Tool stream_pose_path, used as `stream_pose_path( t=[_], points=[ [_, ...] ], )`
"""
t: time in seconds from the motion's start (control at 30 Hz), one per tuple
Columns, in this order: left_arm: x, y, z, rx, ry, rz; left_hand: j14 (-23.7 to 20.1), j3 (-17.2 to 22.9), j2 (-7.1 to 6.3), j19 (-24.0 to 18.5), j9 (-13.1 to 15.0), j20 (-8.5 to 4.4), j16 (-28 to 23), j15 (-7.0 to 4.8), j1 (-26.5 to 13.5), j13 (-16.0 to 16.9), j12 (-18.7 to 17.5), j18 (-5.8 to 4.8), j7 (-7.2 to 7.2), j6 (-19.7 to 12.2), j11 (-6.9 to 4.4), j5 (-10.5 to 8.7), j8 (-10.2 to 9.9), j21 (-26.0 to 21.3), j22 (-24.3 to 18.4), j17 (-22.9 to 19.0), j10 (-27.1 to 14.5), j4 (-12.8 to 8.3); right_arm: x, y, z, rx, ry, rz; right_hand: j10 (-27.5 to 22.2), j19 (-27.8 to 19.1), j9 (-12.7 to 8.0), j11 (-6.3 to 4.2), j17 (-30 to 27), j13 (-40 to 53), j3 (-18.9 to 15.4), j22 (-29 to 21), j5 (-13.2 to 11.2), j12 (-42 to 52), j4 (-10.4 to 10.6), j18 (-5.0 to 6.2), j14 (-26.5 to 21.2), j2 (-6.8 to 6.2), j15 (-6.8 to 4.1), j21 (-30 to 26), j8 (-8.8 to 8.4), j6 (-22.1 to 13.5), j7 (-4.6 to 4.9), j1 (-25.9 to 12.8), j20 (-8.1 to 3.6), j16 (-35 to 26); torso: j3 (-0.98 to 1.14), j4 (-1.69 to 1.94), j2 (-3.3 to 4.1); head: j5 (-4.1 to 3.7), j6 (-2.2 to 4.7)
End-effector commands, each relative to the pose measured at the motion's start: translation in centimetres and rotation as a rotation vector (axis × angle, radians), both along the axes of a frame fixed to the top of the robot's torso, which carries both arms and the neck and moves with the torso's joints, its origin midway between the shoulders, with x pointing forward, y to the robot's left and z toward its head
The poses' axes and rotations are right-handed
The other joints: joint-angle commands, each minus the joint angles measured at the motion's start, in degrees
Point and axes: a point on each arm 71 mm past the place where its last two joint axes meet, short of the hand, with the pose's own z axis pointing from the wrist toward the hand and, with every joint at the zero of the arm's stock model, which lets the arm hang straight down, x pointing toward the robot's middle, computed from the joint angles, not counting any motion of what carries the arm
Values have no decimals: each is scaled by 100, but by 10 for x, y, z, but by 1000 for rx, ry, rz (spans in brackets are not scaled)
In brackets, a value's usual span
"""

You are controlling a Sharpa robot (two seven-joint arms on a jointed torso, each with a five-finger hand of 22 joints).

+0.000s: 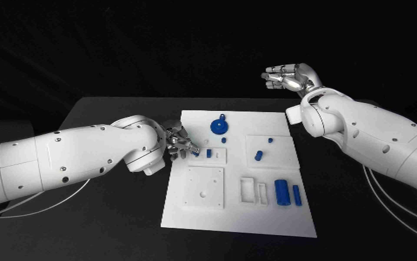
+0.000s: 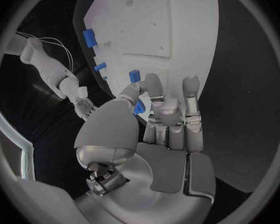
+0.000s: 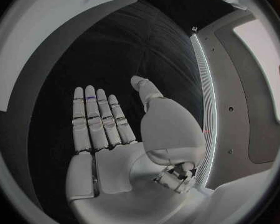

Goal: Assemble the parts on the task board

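The white task board (image 1: 234, 213) lies in the middle of the black table. My left hand (image 1: 181, 140) is at the board's left edge, and its thumb and a finger pinch a small blue part (image 2: 139, 107), seen at the fingertips (image 1: 196, 151) just above the board. Another small blue part (image 1: 210, 152) stands right beside it on a raised white oblong plate. My right hand (image 1: 289, 79) is lifted high beyond the board's far right corner, and the right wrist view shows its fingers (image 3: 96, 119) straight and apart, holding nothing.
On the board lie a round blue knob (image 1: 220, 126), a short blue peg (image 1: 258, 155), a thick blue cylinder (image 1: 281, 190), a slim blue pin (image 1: 297, 195) and a white square plate (image 1: 206, 185). Bare black table surrounds the board.
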Motion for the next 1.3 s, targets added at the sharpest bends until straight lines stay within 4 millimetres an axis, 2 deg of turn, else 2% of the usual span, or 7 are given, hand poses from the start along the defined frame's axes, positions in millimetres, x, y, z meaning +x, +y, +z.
stream_pose_path(
  t=[0.03,0.87,1.3],
  points=[
    [-4,1,-8,42,44,-23,47,267,49,15,372,9,41,0,-24,3,30,85,-457,646,-64,45,33,30,110,11,275,-239,0,1,0,-1,-1,17,-41,-42,-8,5,-8,-7,23,-6,20,-19,10,112,-49,35,7,16,-34,-50,-7,7,16,-30,0,2,-1,-4,-5],
    [-4,4,-10,91,74,-44,43,281,68,-15,308,18,47,6,-54,-9,37,94,-453,675,-60,44,-7,76,107,15,275,-278,-1,2,-3,-1,4,19,-41,-44,-9,5,-8,-7,27,-6,31,-20,10,112,-49,34,9,16,-35,-55,-7,-2,16,-30,3,-1,-2,-4,-21],
    [-1,0,-11,95,73,-51,63,311,103,-29,453,44,135,13,-180,20,126,113,-489,732,-67,133,116,128,107,133,274,-333,-1,2,-3,-1,6,21,-41,-45,-9,6,-8,-6,29,-6,52,-19,17,112,-51,40,8,16,-35,-58,-8,-12,17,-30,3,-6,1,-1,-18]
  ],
)
